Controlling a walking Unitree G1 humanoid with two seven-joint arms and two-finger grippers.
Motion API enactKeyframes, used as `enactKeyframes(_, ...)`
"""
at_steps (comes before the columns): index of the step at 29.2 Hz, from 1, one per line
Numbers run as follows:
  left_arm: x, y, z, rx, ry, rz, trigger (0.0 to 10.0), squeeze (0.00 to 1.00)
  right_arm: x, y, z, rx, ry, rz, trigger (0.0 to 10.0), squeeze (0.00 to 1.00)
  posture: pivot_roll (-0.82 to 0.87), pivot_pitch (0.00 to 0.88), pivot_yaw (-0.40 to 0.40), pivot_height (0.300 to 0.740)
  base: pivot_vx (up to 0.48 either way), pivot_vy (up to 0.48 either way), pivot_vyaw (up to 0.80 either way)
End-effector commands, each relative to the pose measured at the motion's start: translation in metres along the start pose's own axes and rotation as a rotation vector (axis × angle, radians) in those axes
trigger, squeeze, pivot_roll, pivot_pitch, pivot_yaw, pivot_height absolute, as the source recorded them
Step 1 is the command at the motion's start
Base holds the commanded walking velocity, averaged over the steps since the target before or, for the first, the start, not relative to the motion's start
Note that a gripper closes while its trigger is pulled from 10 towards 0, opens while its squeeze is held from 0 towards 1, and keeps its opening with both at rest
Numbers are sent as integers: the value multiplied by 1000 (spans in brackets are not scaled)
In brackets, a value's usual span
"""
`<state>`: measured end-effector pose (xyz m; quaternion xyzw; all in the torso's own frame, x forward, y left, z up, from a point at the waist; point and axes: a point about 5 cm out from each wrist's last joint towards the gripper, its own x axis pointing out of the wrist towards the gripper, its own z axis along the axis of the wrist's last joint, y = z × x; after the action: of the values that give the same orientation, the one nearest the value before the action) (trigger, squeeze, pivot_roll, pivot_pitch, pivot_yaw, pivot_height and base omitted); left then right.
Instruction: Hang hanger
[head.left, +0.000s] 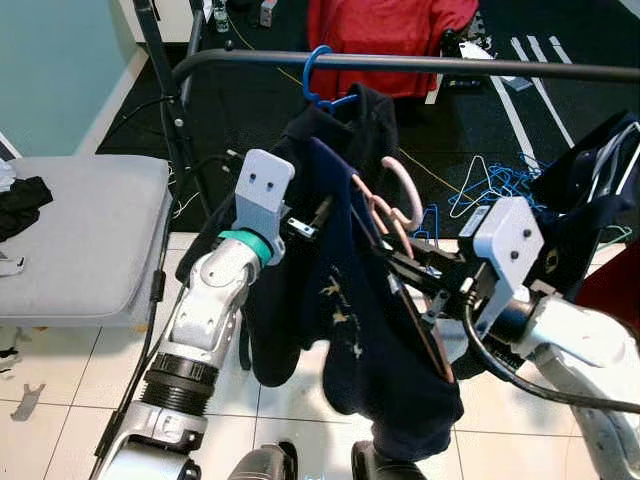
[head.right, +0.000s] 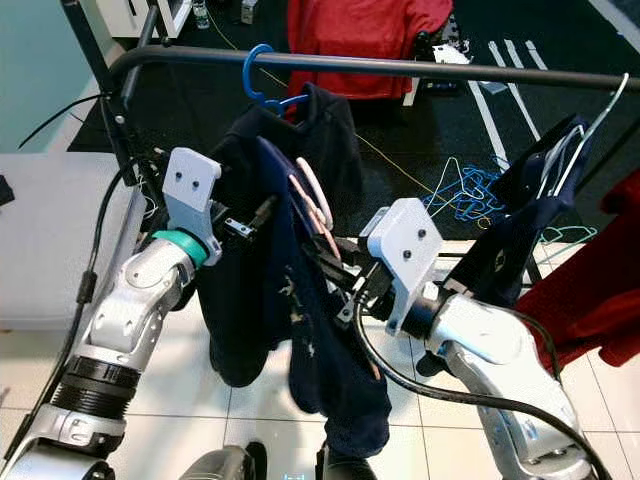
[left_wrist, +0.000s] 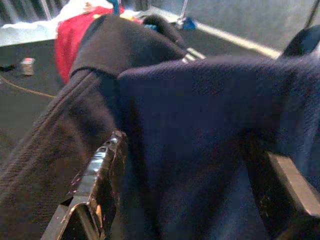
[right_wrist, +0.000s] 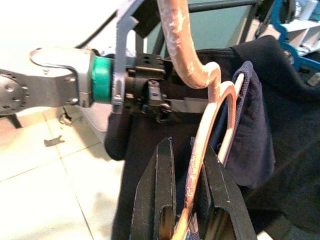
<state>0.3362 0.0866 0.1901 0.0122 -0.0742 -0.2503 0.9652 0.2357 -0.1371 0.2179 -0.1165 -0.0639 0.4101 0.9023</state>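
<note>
Black rail (head.left: 420, 64) overhead, blue hanger (head.left: 318, 80) hooked on, carrying dark garment (head.left: 372, 120). Navy garment (head.left: 350, 300) on pink hanger (right_wrist: 202, 125), below rail, unhooked. Right claw (right_wrist: 187, 210) pinching pink hanger. Left claw (left_wrist: 190, 195) spread, straddling navy garment fabric.

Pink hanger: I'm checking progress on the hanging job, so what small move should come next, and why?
Probably move the left hand in to grip the navy garment at the pink hanger. The right hand is shut on the pink hanger, which carries the navy garment, and the hook sits below the rail, not over it. The left hand is at the cloth beside it, next to a dark garment on a blue hanger.
</note>
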Motion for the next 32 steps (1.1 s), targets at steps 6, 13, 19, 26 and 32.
enactKeyframes(6,-11,0,12,-69,-43,-150,7490,0,-1,-9,-5,-14,31,-58,10000,0,-131,69,85,740,0,0,0)
enactKeyframes(13,-16,-13,9,-74,-34,-279,4392,0,3,-6,-3,-4,16,-27,10000,0,-129,67,82,740,0,0,0)
enactKeyframes(19,-9,-25,-3,11,3,-259,6078,0,8,2,4,2,-19,36,10000,0,-139,66,81,740,0,0,0)
enactKeyframes(26,-5,-16,-7,6,25,-187,4549,0,6,9,6,4,-18,85,10000,0,-143,69,76,740,0,0,0)
enactKeyframes(32,-4,-11,-7,-5,26,-162,0,0,6,12,7,12,-19,98,10000,0,-143,69,76,740,0,0,0)
